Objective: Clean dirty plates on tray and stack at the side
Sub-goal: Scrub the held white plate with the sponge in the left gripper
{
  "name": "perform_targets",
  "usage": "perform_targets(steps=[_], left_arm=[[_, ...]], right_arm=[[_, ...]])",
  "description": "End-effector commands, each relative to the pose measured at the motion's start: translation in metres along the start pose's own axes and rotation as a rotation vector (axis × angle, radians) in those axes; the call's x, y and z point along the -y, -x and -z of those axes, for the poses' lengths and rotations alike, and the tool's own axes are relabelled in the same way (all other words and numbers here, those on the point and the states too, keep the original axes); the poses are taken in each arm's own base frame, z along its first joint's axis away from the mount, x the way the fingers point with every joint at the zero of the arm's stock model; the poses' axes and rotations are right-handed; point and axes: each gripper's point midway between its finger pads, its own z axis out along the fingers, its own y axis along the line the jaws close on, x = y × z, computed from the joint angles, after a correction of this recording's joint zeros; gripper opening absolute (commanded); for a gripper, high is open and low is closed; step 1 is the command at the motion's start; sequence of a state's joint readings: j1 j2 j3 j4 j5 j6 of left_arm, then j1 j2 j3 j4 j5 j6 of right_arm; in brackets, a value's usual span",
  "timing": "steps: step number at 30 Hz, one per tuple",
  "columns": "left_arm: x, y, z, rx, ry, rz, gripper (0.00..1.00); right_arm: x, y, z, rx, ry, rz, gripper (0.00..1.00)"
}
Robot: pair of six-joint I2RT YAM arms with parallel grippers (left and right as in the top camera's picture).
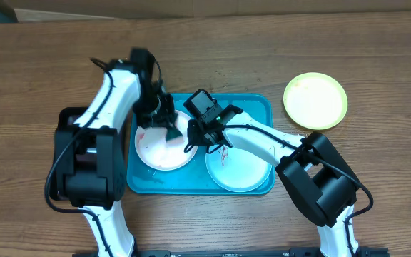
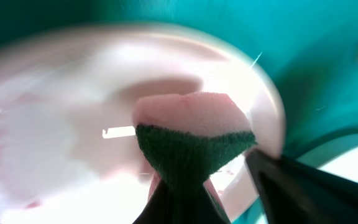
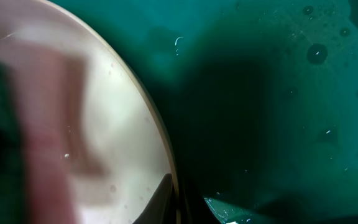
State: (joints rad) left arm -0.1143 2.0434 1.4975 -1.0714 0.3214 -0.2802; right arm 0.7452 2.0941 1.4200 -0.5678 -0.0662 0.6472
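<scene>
1. The step in hand is scrubbing the white plate (image 1: 155, 151), which lies in the left half of the tray (image 1: 259, 103).
2. The left hand (image 1: 168, 127) is closed on a sponge (image 2: 194, 134) pressed to that plate.
3. The right hand (image 1: 193, 143) is closed on the plate's right rim, seemingly steadying it.
4. The blue-rimmed plate (image 1: 242, 173) lies smeared beside it. The yellow-green plate (image 1: 315, 101) sits on the bench (image 1: 377, 43), far right.
5. Next, I judge: wipe off the pink film, then carry this plate onto the yellow-green one.

The tray (image 1: 259, 103) is turquoise. The white plate (image 1: 155, 153) has pinkish-red smears and the pale plate (image 1: 245, 168) a red streak. The third plate (image 1: 315, 100) is yellow-green. The sponge (image 2: 191, 137) is dark green and pink.
</scene>
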Motion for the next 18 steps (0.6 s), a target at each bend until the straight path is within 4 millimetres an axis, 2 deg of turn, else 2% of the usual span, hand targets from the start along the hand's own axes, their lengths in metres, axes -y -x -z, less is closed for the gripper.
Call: perform_targets(steps=[1, 3, 5, 8, 10, 18], left_arm=[[-0.006, -0.021, -0.025, -0.064, -0.027, -0.004, 0.04], [-0.023, -0.024, -0.034, -0.063, 0.030, 0.023, 0.04], [-0.049, -0.025, -0.038, -0.045, 0.145, 0.069, 0.04], [-0.090, -0.025, -0.034, 0.004, 0.370, 0.144, 0.04], [-0.109, -0.024, -0.027, 0.038, 0.484, 0.182, 0.04], [-0.145, -0.021, -0.001, 0.139, 0.727, 0.289, 0.04]], right_arm=[[0.018, 0.003, -0.009, 0.010, -0.060, -0.017, 0.04], [0.019, 0.003, -0.009, 0.010, -0.060, -0.017, 0.04], [0.019, 0.003, -0.009, 0.010, -0.060, -0.018, 0.04], [0.019, 0.003, -0.009, 0.011, -0.060, -0.018, 0.04], [0.019, 0.004, -0.009, 0.011, -0.059, -0.018, 0.04], [0.021, 0.004, -0.009, 0.009, -0.064, -0.023, 0.04]])
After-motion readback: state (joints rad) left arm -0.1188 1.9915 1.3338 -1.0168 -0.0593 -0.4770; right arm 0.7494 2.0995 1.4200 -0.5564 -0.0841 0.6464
